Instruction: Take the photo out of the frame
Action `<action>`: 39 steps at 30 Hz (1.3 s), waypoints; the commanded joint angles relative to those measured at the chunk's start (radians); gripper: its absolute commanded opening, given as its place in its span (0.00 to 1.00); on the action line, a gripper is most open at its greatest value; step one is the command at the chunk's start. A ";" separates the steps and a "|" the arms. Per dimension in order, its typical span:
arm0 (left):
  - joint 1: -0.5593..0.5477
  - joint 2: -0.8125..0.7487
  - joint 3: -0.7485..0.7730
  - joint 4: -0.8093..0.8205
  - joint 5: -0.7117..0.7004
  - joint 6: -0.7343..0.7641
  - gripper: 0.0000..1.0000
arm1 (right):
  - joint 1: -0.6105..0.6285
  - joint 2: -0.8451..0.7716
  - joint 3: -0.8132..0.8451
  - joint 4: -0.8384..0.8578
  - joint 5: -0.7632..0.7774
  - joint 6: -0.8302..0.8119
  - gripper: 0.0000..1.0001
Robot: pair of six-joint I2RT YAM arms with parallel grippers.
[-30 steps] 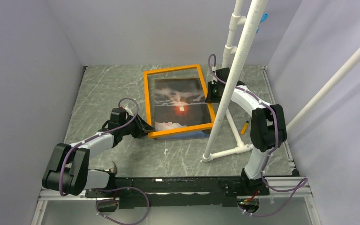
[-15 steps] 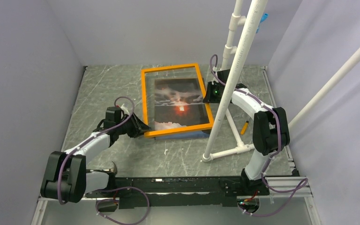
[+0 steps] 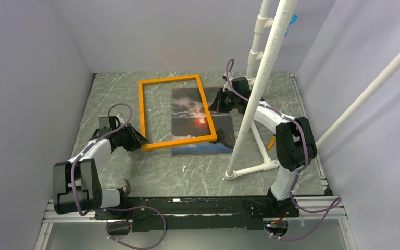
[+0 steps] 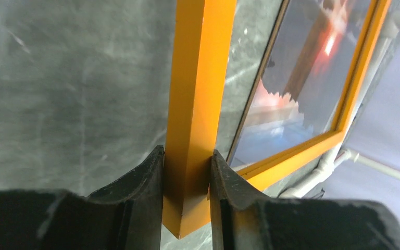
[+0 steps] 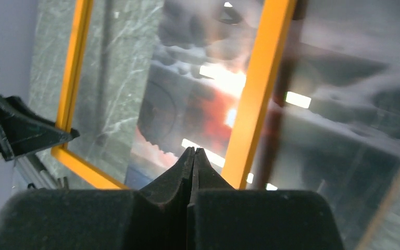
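The orange frame (image 3: 142, 114) is tilted, its near-left corner clamped in my left gripper (image 3: 137, 140). In the left wrist view both fingers press the frame's bar (image 4: 198, 78) at the gripper (image 4: 186, 166). The photo (image 3: 222, 130), dark with a red sun, lies flat on the table. Its left part shows through the frame's glass and its right strip is uncovered. My right gripper (image 3: 214, 101) is shut and empty over the photo's far right part, just right of the frame's right bar. In the right wrist view the gripper (image 5: 194, 153) points at the photo (image 5: 344, 104) beside that bar (image 5: 258, 88).
A white PVC pipe stand (image 3: 260, 94) rises right of the photo, its base (image 3: 252, 169) on the table. A small orange screwdriver (image 3: 272, 141) lies inside that base. Grey walls enclose the table on three sides.
My left gripper has pulled the frame to the left, off the photo's right side. The photo stayed in place. My right gripper moved left over the photo.
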 commanded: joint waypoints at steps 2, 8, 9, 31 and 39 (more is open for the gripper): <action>0.095 0.073 0.069 -0.142 -0.094 0.058 0.00 | 0.033 0.049 0.016 0.146 -0.058 0.084 0.00; 0.157 0.129 0.085 -0.164 -0.094 0.065 0.31 | -0.005 0.061 0.019 0.050 -0.041 0.060 0.13; 0.159 0.116 0.080 -0.165 -0.106 0.063 0.40 | -0.008 0.049 0.007 0.041 -0.024 0.047 0.19; -0.516 0.169 0.463 -0.106 -0.422 -0.093 0.65 | -0.065 -0.092 -0.292 0.070 0.227 0.040 0.35; -0.717 0.542 0.830 -0.184 -0.510 -0.121 0.64 | -0.106 -0.086 -0.362 0.158 0.158 0.064 0.25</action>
